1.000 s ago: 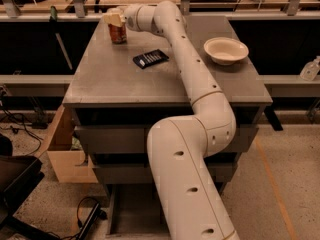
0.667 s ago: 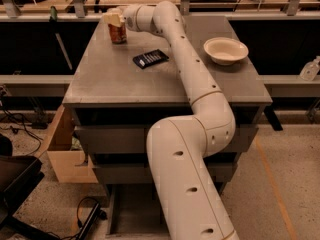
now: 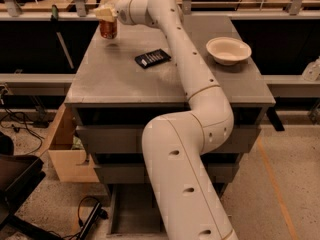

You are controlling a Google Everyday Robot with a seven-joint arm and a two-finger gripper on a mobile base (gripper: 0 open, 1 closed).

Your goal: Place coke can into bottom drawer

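The coke can, orange-red, hangs just above the far left corner of the grey cabinet top. My gripper comes at it from the right and is shut on its top. The can casts a faint shadow on the surface below it. The bottom drawer stands pulled out at floor level, a shallow grey tray, partly hidden behind my arm. The two drawers above it are shut.
A cream bowl sits at the right of the cabinet top and a flat black object lies near the middle. A cardboard box stands left of the cabinet. A black chair and cables are on the floor at left.
The gripper has lifted the can a little off the cabinet top and carried it slightly left. The bowl and the black object have not moved.
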